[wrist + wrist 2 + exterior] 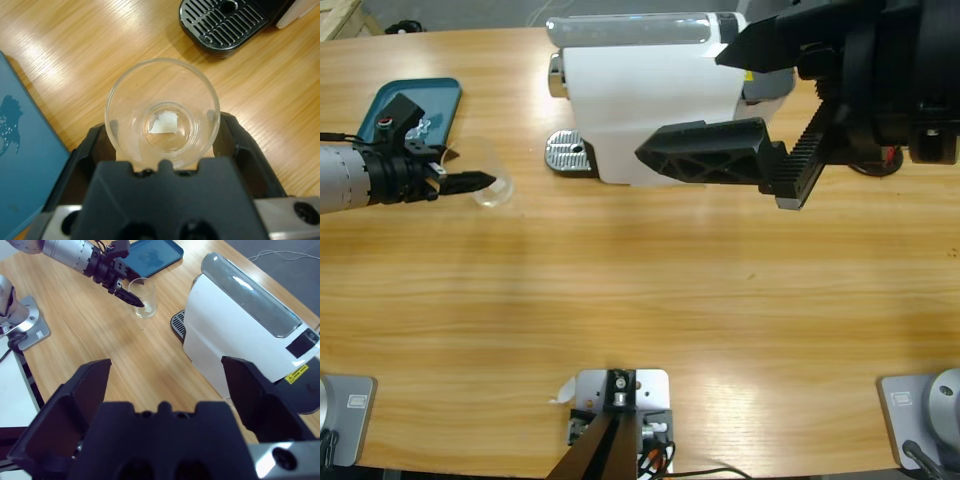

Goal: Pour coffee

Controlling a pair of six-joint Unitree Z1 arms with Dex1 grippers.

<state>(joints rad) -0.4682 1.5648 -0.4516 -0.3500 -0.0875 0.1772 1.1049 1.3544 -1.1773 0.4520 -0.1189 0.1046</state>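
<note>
Gripping a clear tumbler (162,112) holding no coffee (167,131), the left gripper (480,183) clamps it; the right gripper (165,385) gapes.

Table (650,290): wooden, long, carrying everything in view.
Machine (645,100): white, sitting at the far edge near the middle.
Drip tray (567,152): lying at the machine's foot, touching it.
Glass (488,172): held up left of the drip tray.
Tray (395,105): teal, lying at the far left corner.
</note>
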